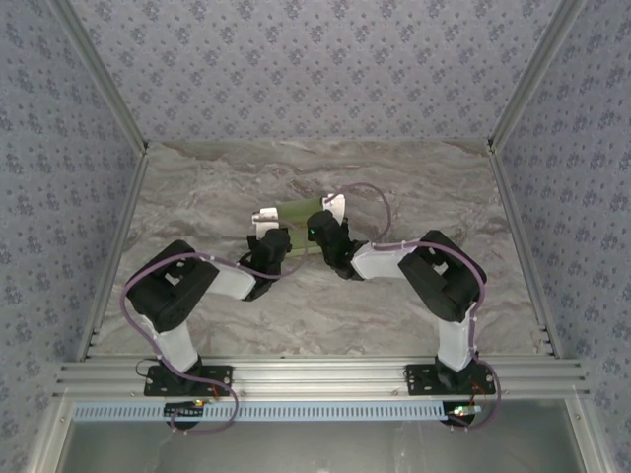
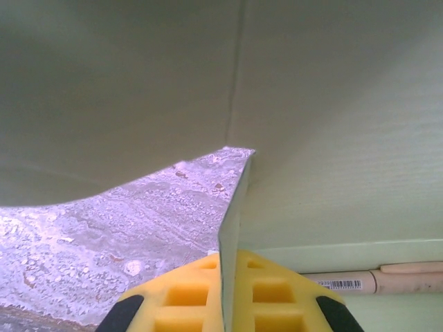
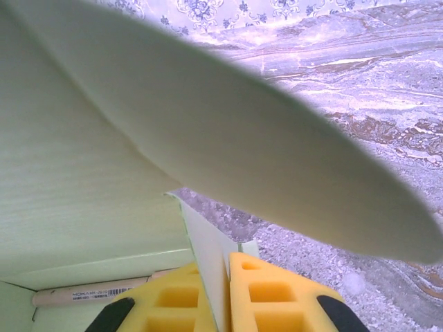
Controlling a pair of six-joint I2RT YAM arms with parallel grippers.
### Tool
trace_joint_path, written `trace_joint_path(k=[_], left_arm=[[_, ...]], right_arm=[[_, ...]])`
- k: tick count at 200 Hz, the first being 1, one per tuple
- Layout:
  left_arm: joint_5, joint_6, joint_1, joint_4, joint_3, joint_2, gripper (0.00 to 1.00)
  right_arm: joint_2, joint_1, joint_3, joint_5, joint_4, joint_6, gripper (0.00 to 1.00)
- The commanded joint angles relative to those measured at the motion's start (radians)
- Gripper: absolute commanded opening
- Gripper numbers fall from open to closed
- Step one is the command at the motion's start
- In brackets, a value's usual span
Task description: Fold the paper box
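Note:
The paper box (image 1: pixel 294 212) is pale green thin card, partly folded, held up off the marbled table between both arms at mid-table. My left gripper (image 1: pixel 270 243) holds its left side. In the left wrist view the yellow pads (image 2: pixel 194 290) of the left gripper (image 2: pixel 228 266) are shut on an upright card flap of the paper box (image 2: pixel 332 104). My right gripper (image 1: pixel 321 233) holds the right side. In the right wrist view the right gripper (image 3: pixel 221 270) pinches another flap of the paper box (image 3: pixel 242 138), whose curved panel arches overhead.
A thin tan stick with a barcode label (image 2: pixel 387 280) lies against the card inside the box, also seen as the stick (image 3: pixel 90 294). The marbled table (image 1: pixel 197 197) has patterned walls on three sides. An aluminium rail (image 1: pixel 315 374) runs along the near edge.

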Motion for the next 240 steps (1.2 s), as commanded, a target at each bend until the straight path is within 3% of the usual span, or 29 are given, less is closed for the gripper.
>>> trace_joint_path(k=[1, 91, 163, 240], left_arm=[[-0.089, 0.037, 0.004, 0.025, -0.033, 0.026, 0.00], [-0.131, 0.091, -0.017, 0.142, -0.078, 0.079, 0.00], [-0.153, 0.123, -0.036, 0.211, -0.099, 0.109, 0.00], [-0.161, 0.158, -0.036, 0.296, -0.134, 0.136, 0.00]], right_arm=[[-0.013, 0.004, -0.045, 0.067, 0.026, 0.022, 0.11], [-0.006, 0.034, -0.123, 0.073, 0.123, 0.060, 0.12], [0.004, 0.040, -0.133, 0.074, 0.068, 0.180, 0.12], [0.004, 0.041, -0.166, 0.073, 0.073, 0.141, 0.14]])
